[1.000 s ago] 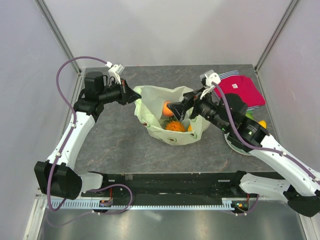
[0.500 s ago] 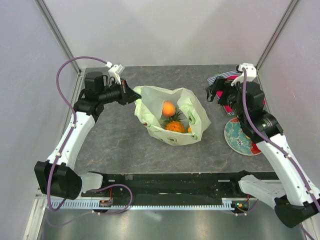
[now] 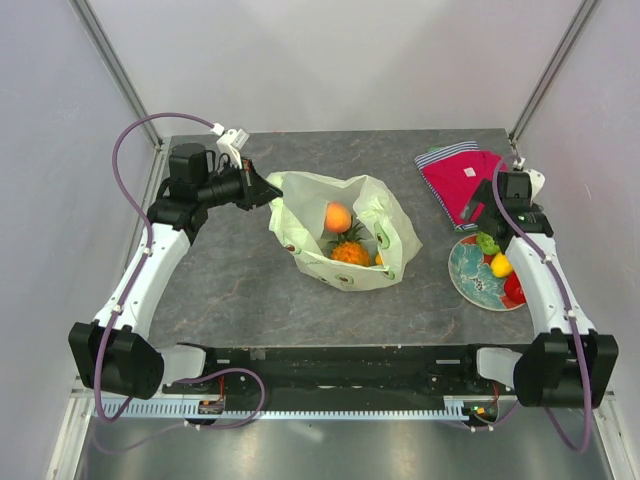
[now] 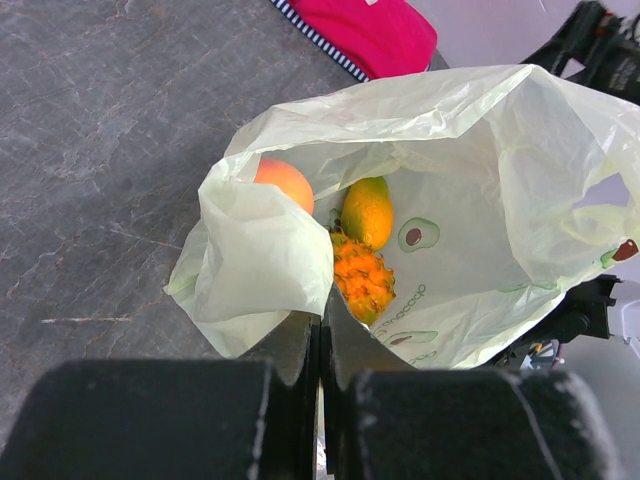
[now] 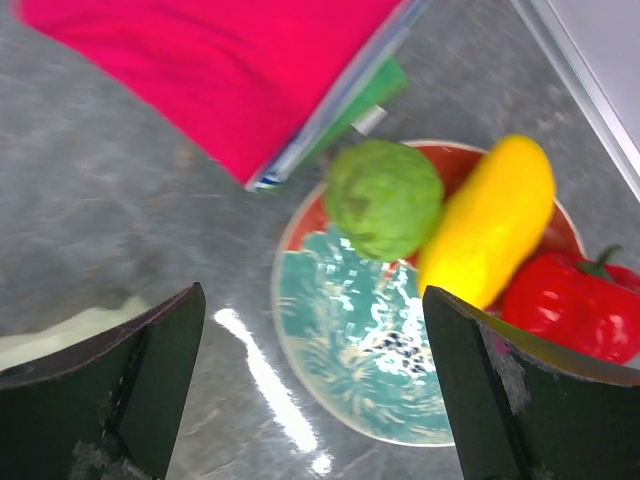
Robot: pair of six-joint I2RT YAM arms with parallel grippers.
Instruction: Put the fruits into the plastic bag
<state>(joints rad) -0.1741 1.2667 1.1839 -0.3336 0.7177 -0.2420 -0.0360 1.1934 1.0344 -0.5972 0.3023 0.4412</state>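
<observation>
The pale-green plastic bag (image 3: pixel 392 266) lies open mid-table, and my left gripper (image 3: pixel 272 190) is shut on its left rim. Inside it are an orange-red peach (image 3: pixel 338 216) and the orange pineapple (image 3: pixel 350 252). The left wrist view shows the bag (image 4: pixel 480 170) with the peach (image 4: pixel 285 180), a yellow-green mango-like piece (image 4: pixel 367 210) and the pineapple (image 4: pixel 362 280); the left gripper (image 4: pixel 322 330) pinches thin bag film. My right gripper (image 5: pixel 312 293) hangs open and empty above the plate (image 5: pixel 350 380). On that plate sit a green round fruit (image 5: pixel 385 198), a yellow piece (image 5: pixel 490 225) and a red piece (image 5: pixel 570 305).
The teal-and-red plate (image 3: pixel 470 282) sits at the right, near the table's edge. A folded red shirt (image 3: pixel 460 178) lies just behind it at the back right. Frame posts and pale walls close in the table on both sides.
My right arm pulled back from the bag's mouth and swung right, to above the plate, its jaws open throughout. The peach stays in the bag. The left arm has not moved.
</observation>
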